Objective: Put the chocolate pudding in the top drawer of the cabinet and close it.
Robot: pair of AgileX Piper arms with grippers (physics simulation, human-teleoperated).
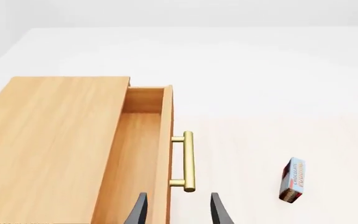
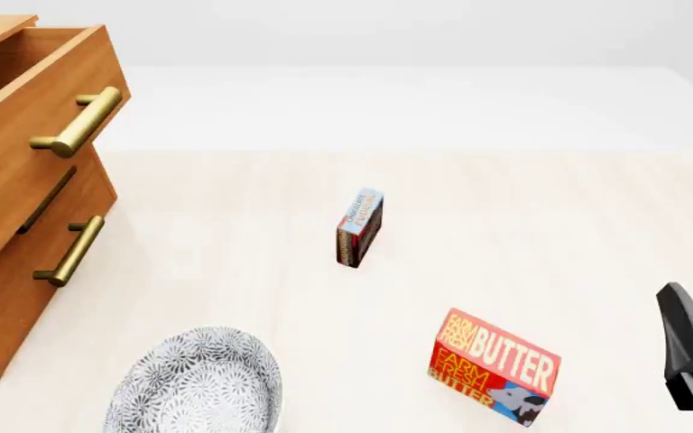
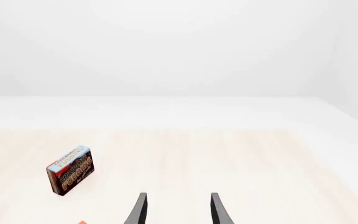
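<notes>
At the table's left edge we see the cabinet (image 2: 15,298), its top drawer (image 2: 33,126) pulled out, with a brass bar handle (image 2: 79,122) on its face; the lower drawer (image 2: 51,221) beneath is shut. Near the front edge, just right of the cabinet's base, lies a grey patterned plate (image 2: 196,383). Around the middle of the table the chocolate pudding (image 2: 359,227) stands on edge, well apart from the cabinet and from both grippers. Right of it, toward the front edge, stands a red-orange butter box (image 2: 494,365). Our left gripper (image 1: 177,210) hangs with fingers parted, holding nothing, up over the cabinet. By the right edge, our right gripper (image 3: 177,210) also has its fingers spread and holds nothing.
</notes>
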